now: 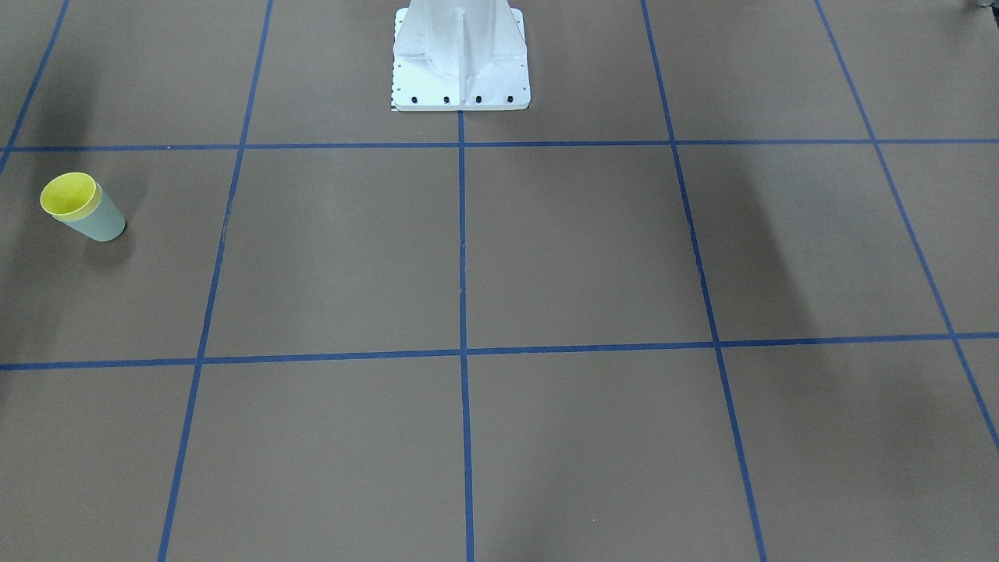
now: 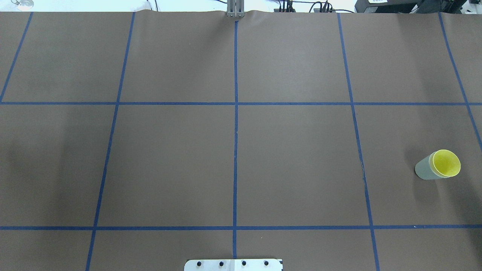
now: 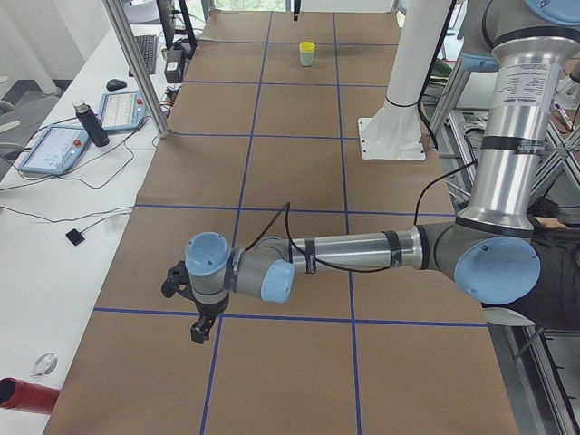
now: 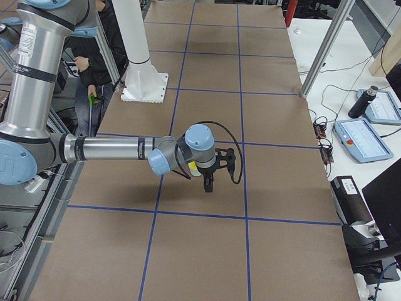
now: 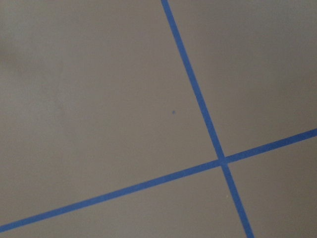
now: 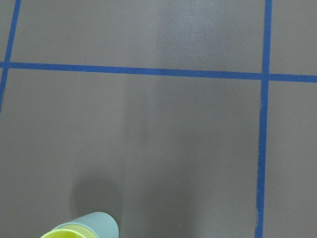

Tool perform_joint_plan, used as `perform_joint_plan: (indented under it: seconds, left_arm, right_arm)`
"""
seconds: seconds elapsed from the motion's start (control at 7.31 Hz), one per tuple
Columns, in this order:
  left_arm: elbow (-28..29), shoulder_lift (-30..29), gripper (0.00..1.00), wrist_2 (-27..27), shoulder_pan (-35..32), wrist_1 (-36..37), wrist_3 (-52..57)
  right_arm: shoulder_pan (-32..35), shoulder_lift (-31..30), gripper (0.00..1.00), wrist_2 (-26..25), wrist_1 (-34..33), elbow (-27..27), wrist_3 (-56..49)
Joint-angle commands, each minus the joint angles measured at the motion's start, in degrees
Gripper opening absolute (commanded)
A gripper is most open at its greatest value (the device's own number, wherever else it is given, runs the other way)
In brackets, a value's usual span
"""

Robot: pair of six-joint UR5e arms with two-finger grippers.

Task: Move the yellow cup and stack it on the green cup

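Note:
The yellow cup (image 1: 69, 195) sits nested inside the green cup (image 1: 100, 223), and the pair stands upright on the brown table. The yellow cup's inside (image 2: 446, 163) and the green cup's wall (image 2: 424, 169) show at the right of the overhead view. The pair shows small and far in the exterior left view (image 3: 307, 53). The yellow rim (image 6: 62, 232) and green wall (image 6: 101, 223) sit at the bottom edge of the right wrist view. My left gripper (image 3: 198, 332) hangs over a tape line, far from the cups. My right gripper (image 4: 208, 185) hangs close to the pair. Both grippers are open.
The white robot pedestal (image 1: 460, 62) stands at the table's robot side. Blue tape lines (image 2: 235, 150) divide the brown mat into squares. A side bench with tablets (image 3: 54, 149) and a bottle (image 3: 91, 122) runs beyond the far edge. A metal post (image 4: 322, 53) stands there.

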Motion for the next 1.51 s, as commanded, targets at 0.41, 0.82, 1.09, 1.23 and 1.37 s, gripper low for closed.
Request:
perform_joint_plan:
  seconds: [0.41, 0.82, 1.09, 1.23, 1.37]
  left_arm:
    - [-10.7, 2.5, 1.00, -0.4, -0.3, 11.7, -0.6]
    - [-19.4, 3.4, 1.00, -4.5, -0.4, 24.1, -0.5]
    - [-19.4, 4.7, 1.00, -5.5, -2.2, 23.6, 0.2]
    - [-20.3, 5.3, 1.00, -5.4, -2.3, 23.6, 0.2]
    - [-20.0, 5.3, 1.00, -4.9, -2.4, 23.6, 0.2]
  right_arm:
    - [7.5, 8.9, 0.99, 0.6, -25.6, 0.0, -12.1]
    - [7.9, 8.1, 0.99, 1.1, -26.8, 0.0, -12.9]
    - [8.8, 6.5, 0.99, 1.9, -26.3, -0.1, -14.5]
    - [9.4, 5.5, 0.99, 2.2, -26.1, -0.1, -18.4]
    - [9.6, 4.9, 0.99, 2.3, -26.0, 0.0, -19.9]
